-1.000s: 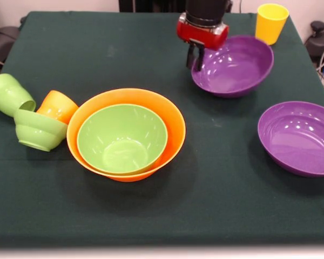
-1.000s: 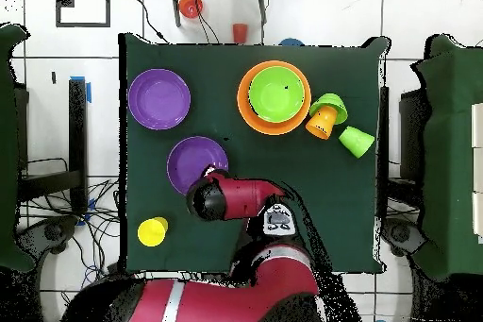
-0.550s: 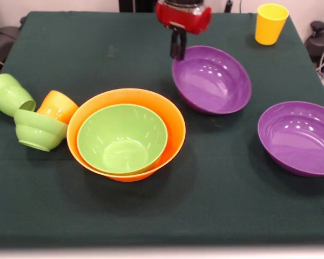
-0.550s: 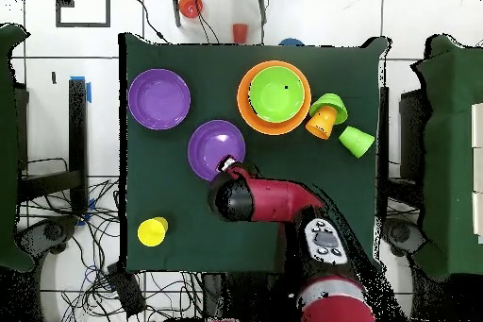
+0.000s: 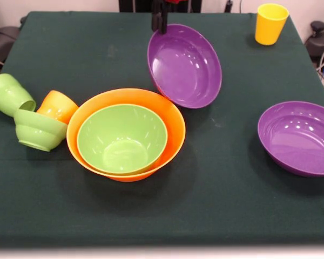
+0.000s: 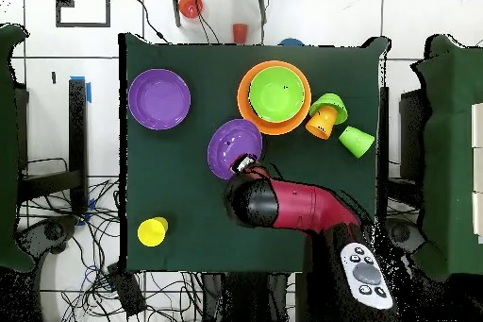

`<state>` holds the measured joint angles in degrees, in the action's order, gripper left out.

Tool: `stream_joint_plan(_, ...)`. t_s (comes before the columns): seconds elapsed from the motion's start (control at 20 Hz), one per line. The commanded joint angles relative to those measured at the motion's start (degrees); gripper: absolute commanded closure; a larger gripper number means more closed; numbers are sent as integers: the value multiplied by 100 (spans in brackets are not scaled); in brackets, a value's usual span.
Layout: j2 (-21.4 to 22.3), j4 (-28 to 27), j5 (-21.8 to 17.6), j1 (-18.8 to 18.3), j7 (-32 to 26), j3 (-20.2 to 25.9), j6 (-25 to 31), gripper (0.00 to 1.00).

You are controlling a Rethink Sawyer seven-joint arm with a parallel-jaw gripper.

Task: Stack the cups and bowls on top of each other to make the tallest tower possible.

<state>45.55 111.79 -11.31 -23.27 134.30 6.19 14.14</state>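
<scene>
A purple bowl (image 5: 184, 65) hangs tilted above the table, its inside facing the front camera. My gripper (image 5: 160, 26) is shut on its upper left rim, and from above the gripper (image 6: 245, 162) sits at the near edge of that bowl (image 6: 231, 146). Its lower edge is close beside the tower: a large orange bowl (image 5: 176, 123) with a medium light-green bowl (image 5: 121, 140) nested inside. A second purple bowl (image 5: 299, 137) rests at the right. The yellow cup (image 5: 270, 22) stands upright at the far right corner.
At the left lie a light-green cup (image 5: 8, 93) and an orange cup (image 5: 58, 106) on their sides, with a small light-green bowl (image 5: 38, 129) tipped against them. Two small reddish things (image 6: 191, 5) lie on the floor beyond the green table (image 5: 97, 48).
My gripper has carried the purple bowl up and leftward in the front view, from beside the yellow cup to next to the orange bowl, tilting it more steeply. Nothing else moved.
</scene>
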Motion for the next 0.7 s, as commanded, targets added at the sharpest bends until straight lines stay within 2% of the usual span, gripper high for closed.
stream_joint_plan(0.05, 272, 334, -293, -173, -702, 889, 697, 100)
stream_joint_plan(0.7, 263, 270, -375, -149, -534, 1006, 643, 100)
